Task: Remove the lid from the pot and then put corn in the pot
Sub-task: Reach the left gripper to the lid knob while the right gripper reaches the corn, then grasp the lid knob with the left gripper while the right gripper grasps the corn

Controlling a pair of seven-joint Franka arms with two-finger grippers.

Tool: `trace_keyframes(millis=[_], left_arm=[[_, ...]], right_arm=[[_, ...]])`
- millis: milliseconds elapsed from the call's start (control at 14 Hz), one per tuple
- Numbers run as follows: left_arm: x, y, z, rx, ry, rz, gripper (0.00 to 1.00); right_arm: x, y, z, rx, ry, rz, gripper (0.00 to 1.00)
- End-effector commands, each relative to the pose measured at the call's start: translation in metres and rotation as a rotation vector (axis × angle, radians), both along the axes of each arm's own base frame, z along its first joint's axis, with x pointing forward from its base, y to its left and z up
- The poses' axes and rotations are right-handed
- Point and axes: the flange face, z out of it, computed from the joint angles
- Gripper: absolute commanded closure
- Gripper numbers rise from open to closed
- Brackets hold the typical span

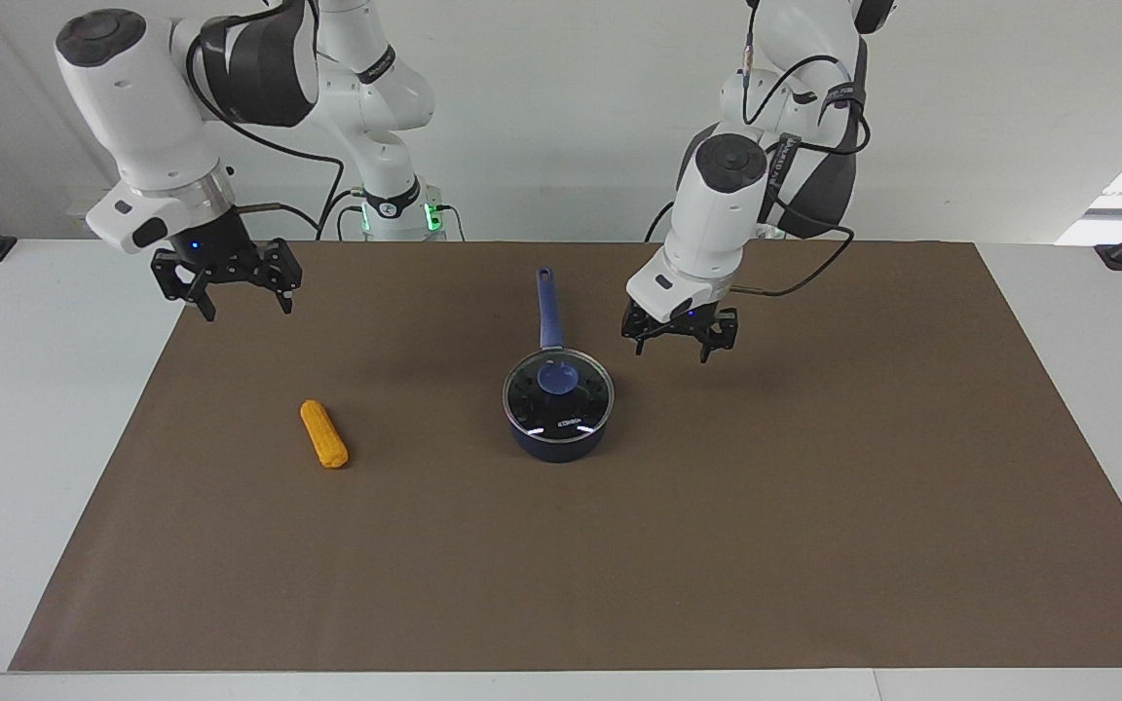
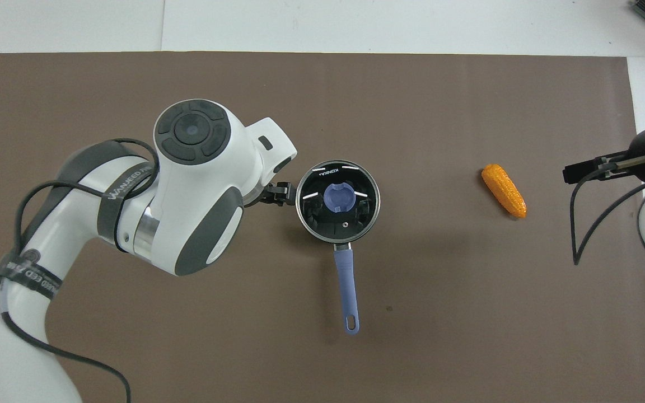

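So the lid [image 1: 558, 393] is sitting flat on the pot [image 1: 557, 440] mid-table, handle pointing at 12 o'clock in the facing view toward the robots, which is leaving the blue knob free to grab from above. The left gripper [image 1: 680, 341] is hanging empty, jaws apart, just off the pot at about 2 o'clock, probably lining up on that knob. The corn [image 1: 323, 433] is lying at the pot's 9 o'clock toward the right arm's end, with the right gripper [image 1: 228, 290] hovering over the mat edge, jaws apart too, likely staged for it.
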Motion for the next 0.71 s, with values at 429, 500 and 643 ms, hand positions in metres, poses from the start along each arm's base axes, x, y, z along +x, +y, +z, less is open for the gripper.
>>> trace_keyframes(millis=[429, 500, 643], left_arm=[[0.010, -0.112, -0.009, -0.014, -0.007, 0.148, 0.00], [0.007, -0.119, -0.015, -0.012, -0.008, 0.160, 0.00], [0.010, -0.132, -0.032, -0.010, -0.011, 0.177, 0.00]], right_arm=[[0.042, 0.019, -0.119, -0.013, 0.055, 0.241, 0.00], [0.042, 0.019, -0.135, -0.015, 0.059, 0.281, 0.00], [0.048, 0.019, -0.154, -0.031, 0.029, 0.434, 0.00]])
